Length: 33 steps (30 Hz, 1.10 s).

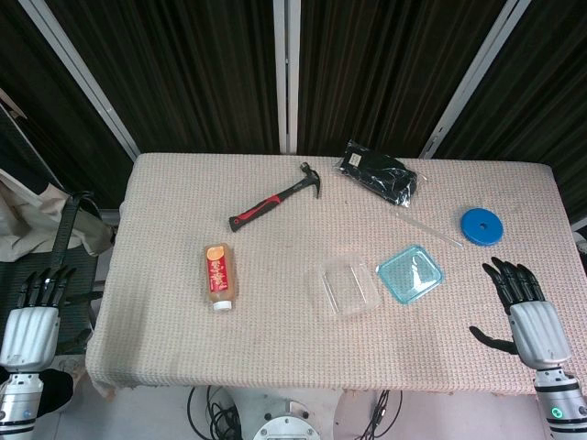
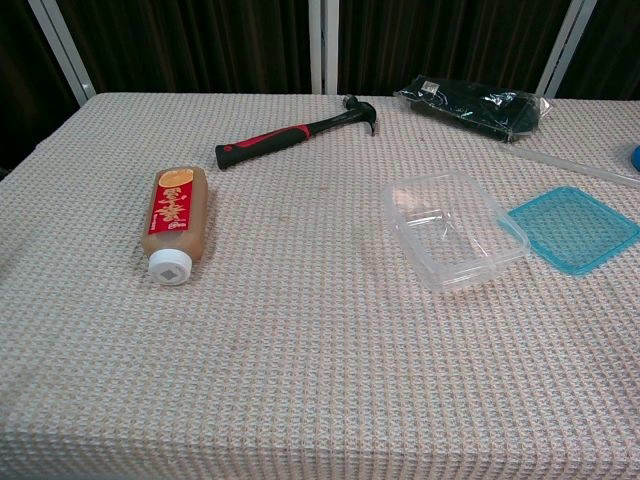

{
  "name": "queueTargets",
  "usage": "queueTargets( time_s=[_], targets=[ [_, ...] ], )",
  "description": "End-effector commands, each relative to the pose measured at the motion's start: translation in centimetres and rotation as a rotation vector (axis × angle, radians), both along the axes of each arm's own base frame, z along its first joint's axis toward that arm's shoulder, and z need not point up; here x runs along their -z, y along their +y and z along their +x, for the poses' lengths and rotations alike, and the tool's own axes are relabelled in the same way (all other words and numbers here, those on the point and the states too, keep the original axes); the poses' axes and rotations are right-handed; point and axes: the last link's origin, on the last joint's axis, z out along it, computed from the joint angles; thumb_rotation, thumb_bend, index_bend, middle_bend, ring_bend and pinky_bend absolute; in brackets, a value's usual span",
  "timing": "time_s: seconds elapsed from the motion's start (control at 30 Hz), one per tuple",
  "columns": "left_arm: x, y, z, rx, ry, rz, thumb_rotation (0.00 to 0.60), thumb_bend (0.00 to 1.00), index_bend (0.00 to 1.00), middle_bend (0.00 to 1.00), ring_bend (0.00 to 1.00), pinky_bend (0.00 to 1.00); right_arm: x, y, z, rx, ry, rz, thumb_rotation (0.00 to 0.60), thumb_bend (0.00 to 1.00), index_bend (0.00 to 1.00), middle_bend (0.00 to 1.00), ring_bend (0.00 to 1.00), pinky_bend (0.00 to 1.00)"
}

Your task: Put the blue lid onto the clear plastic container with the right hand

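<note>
One woven beige tablecloth (image 1: 183, 367) fronts dark corrugated wall panels (image 1: 183, 64).

On the counter (image 1: 165, 348) lie one blue lid (image 1: 410, 273), one clear plastic container (image 1: 348, 287), one hammer (image 1: 276, 203), one bottle (image 1: 219, 277), one black bag (image 1: 377, 173), one round blue disc (image 1: 481, 225) and one clear stick (image 1: 429, 228).

a robot test lab, staged tabletop and all.
black pleated curtains (image 1: 183, 73) with pale metal frame bars (image 1: 288, 73) fill the top of the frame; a woven cloth-covered table (image 1: 275, 348) sits centre, cables (image 1: 220, 408) dangle at the bottom edge, and unrelated props, a hammer (image 1: 278, 203) beside a bottle (image 1: 218, 274), lie about.
</note>
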Motion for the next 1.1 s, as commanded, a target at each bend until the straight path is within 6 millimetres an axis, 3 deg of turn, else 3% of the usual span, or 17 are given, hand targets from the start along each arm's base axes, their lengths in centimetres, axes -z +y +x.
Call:
queueTargets(
  time_s=[0.03, 0.3, 0.47, 0.53, 0.73, 1.1],
  targets=[
    [0.1, 0.1, -0.1, -0.008, 0.002, -0.001, 0.6, 0.0, 0.08, 0.07, 0.0, 0.0, 0.2, -0.4, 0.2, -0.001, 0.004, 0.008, 0.6, 0.06, 0.0, 0.0, 0.0, 0.0],
    [0.3, 0.1, -0.1, -0.016, 0.003, -0.005, 0.6, 0.0, 0.08, 0.07, 0.0, 0.0, 1.0, -1.3, 1.0, -0.024, 0.005, 0.058, 0.6, 0.06, 0.0, 0.02, 0.0, 0.0],
    [0.6, 0.2, 0.2, 0.004, -0.004, -0.009, 0.6, 0.0, 0.08, 0.07, 0.0, 0.0, 2.6, -2.5, 2.9, -0.089, -0.027, 0.179, 0.6, 0.0, 0.0, 0.2, 0.0, 0.0],
    [0.7, 0.1, 0.2, 0.01, -0.005, -0.01, 0.6, 0.0, 0.08, 0.07, 0.0, 0.0, 3.3, -3.3, 3.6, -0.092, -0.029, 0.244, 0.6, 0.01, 0.0, 0.22, 0.0, 0.0],
    [0.9, 0.1, -0.2, -0.01, 0.002, -0.019, 0.6, 0.0, 0.08, 0.07, 0.0, 0.0, 5.3, -7.1, 5.1, -0.061, -0.032, 0.37, 0.6, 0.33, 0.0, 0.22, 0.0, 0.0],
    [1.3, 1.2, 0.0, -0.011, 0.009, -0.04, 0.6, 0.0, 0.08, 0.07, 0.0, 0.0, 8.7, -13.2, 6.9, 0.017, -0.026, 0.486, 0.6, 0.66, 0.0, 0.22, 0.0, 0.0]
  ],
)
